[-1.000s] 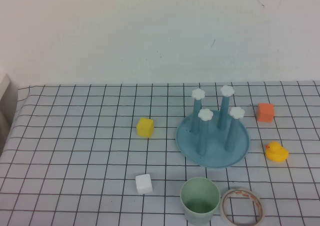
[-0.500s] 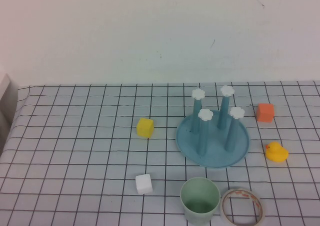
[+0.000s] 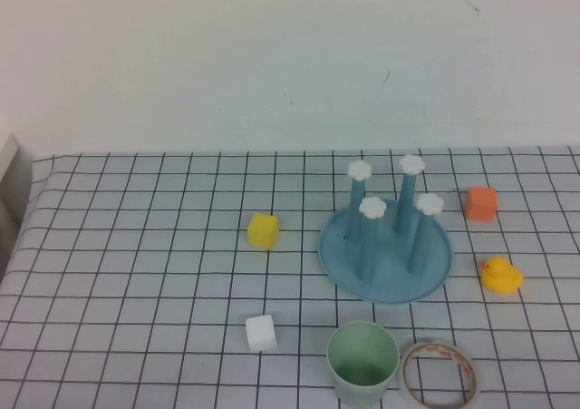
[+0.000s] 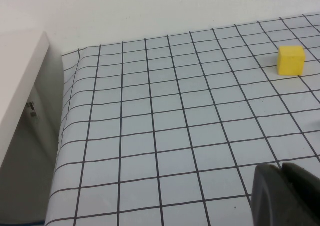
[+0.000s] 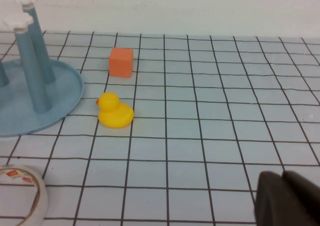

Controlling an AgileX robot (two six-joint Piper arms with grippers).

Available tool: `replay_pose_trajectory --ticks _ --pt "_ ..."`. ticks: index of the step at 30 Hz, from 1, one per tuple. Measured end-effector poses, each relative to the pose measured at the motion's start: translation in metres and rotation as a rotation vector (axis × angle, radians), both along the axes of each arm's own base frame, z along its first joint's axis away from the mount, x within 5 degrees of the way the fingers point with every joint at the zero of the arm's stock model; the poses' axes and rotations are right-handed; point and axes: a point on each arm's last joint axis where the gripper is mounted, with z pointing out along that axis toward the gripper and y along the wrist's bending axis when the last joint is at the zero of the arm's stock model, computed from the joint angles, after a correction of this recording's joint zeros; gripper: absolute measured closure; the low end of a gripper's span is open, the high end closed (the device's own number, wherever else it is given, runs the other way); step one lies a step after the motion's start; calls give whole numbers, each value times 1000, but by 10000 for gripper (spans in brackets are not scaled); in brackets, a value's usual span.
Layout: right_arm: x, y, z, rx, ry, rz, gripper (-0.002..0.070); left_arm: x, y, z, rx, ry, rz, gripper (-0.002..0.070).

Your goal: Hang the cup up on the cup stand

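The pale mint-green cup (image 3: 362,364) stands upright, mouth up, at the table's front edge, just in front of the cup stand (image 3: 385,250). The stand is a round teal-blue dish with four upright blue pegs topped by white flower caps; part of it also shows in the right wrist view (image 5: 35,93). Neither arm shows in the high view. My left gripper (image 4: 281,167) is shut and empty above the bare grid cloth at the left. My right gripper (image 5: 282,175) is shut and empty above the cloth to the right of the stand.
A tape ring (image 3: 438,374) lies touching the cup's right side. A white cube (image 3: 260,333), a yellow cube (image 3: 263,230), an orange cube (image 3: 480,203) and a yellow rubber duck (image 3: 500,275) lie around the stand. A white wall edge (image 4: 20,90) borders the table's left.
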Motion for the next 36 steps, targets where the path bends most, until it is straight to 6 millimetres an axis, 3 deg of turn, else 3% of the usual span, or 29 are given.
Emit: replay_pose_trajectory --ticks 7,12,25,36 --pt "0 0 1 -2 -14 1 678 0 0 1 18 -13 -4 677" --pt "4 0 10 -12 -137 9 678 1 0 5 14 -63 1 677" --pt "-2 4 62 -42 -722 46 678 -5 6 64 -50 -727 68 676" --pt "-5 3 68 -2 -800 30 678 -11 8 74 -62 -847 81 677"
